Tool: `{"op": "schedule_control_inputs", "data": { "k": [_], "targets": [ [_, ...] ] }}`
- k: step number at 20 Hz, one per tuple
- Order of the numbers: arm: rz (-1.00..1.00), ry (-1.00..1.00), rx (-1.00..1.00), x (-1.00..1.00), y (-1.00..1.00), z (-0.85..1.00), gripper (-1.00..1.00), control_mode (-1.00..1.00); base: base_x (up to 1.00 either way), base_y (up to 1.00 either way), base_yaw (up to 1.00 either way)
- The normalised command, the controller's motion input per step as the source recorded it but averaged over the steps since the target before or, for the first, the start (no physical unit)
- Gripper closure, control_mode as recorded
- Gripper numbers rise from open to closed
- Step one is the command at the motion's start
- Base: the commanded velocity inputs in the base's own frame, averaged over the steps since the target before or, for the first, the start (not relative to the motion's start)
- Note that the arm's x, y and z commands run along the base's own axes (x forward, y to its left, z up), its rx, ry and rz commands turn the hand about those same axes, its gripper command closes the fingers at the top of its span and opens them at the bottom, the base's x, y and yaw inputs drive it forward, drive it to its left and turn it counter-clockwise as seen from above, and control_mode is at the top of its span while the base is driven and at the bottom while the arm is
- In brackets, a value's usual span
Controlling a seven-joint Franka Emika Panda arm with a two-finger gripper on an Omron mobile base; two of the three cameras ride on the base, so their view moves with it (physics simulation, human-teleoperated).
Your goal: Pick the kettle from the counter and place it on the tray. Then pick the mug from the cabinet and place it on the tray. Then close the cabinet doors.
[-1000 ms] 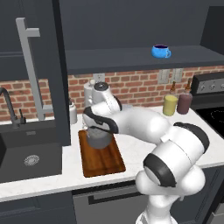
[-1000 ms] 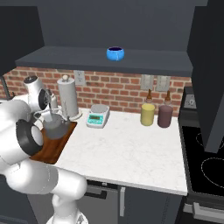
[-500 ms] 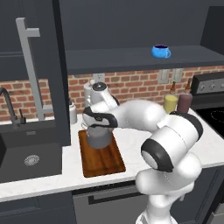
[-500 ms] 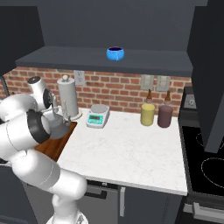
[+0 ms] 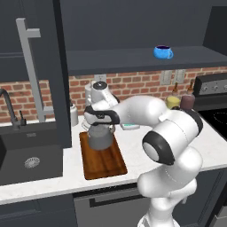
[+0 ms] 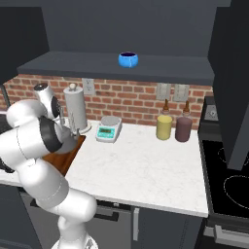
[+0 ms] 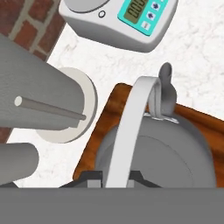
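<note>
- Now the gripper (image 5: 101,125) is clenched on the kettle's (image 5: 100,136) arched handle (image 7: 130,129), directly above the tray (image 5: 103,156).
- From the left base view, the kettle sits over the far half of the tray; whether its base touches the wood, I cannot tell.
- From the hand view, the spout (image 7: 166,89) points toward the tray's far rim, and the lid lies beneath the handle.
- Meanwhile the tray lies on the table (image 6: 141,168) just right of the sink (image 5: 27,154).
- Beyond the tray stand a paper-towel roll (image 6: 76,109) and a scale (image 6: 109,129) by the brick wall.
- Up on the cabinet shelf (image 5: 142,57) sits the mug (image 5: 163,52), well apart from the kettle.
- At left, one cabinet door (image 5: 40,66) stands open with its bar handle showing.
- Further right, two jars (image 6: 164,127) stand together near the stove (image 6: 228,180).
</note>
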Motion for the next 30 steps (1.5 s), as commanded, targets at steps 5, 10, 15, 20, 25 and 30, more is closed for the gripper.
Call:
{"op": "schedule_control_inputs", "data": {
  "k": [5,10,15,20,25,30],
  "targets": [
    [0.00,0.00,0.00,-0.13,0.00,-0.28,-1.00,-1.00,0.00,0.00,0.00],
    [-0.01,0.00,0.04,-0.17,-0.01,-0.11,-1.00,-1.00,0.00,0.00,0.00],
    [-0.02,0.00,0.02,-0.23,-0.03,-0.01,-1.00,-1.00,0.00,0.00,0.00],
    [-0.04,0.00,0.00,-0.14,0.00,0.02,-1.00,-1.00,0.00,0.00,0.00],
    [-0.04,-0.05,0.00,-0.04,-0.01,0.24,-1.00,-1.00,0.00,0.00,0.00],
    [-0.02,-0.23,0.00,-0.12,0.00,0.57,-1.00,-1.00,0.00,0.00,0.00]
  ]
}}
